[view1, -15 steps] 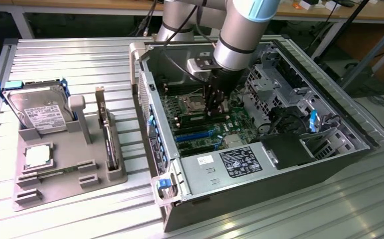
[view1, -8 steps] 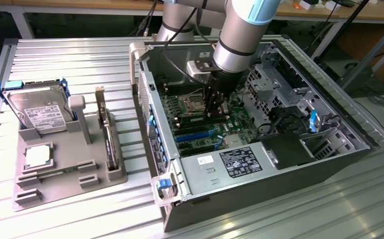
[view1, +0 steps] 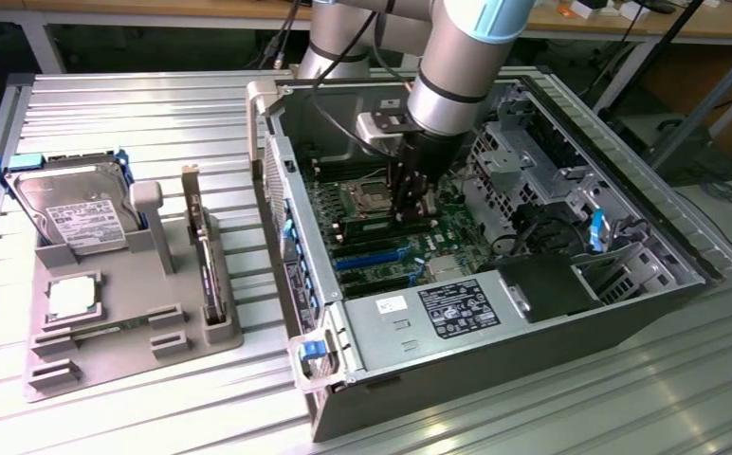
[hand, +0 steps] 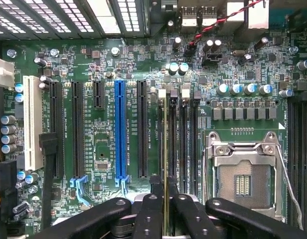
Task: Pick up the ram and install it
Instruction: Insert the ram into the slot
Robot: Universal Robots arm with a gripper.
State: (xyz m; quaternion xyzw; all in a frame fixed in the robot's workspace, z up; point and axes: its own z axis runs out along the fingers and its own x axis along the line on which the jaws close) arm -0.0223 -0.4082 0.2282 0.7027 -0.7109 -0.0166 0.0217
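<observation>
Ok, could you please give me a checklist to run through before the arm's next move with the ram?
1. The ram is in the grip: ok. It stands edge-on between the fingers of the gripper.
2. The ram is lined up with a memory slot: ok. Its edge appears to run along the slot by the white latch.
3. The ram is pressed home: cannot tell, as the wrist view gives no depth.
4. The neighbouring memory slot is free: ok, it looks empty.
5. The red and black cable is away from the ram: ok.
</observation>
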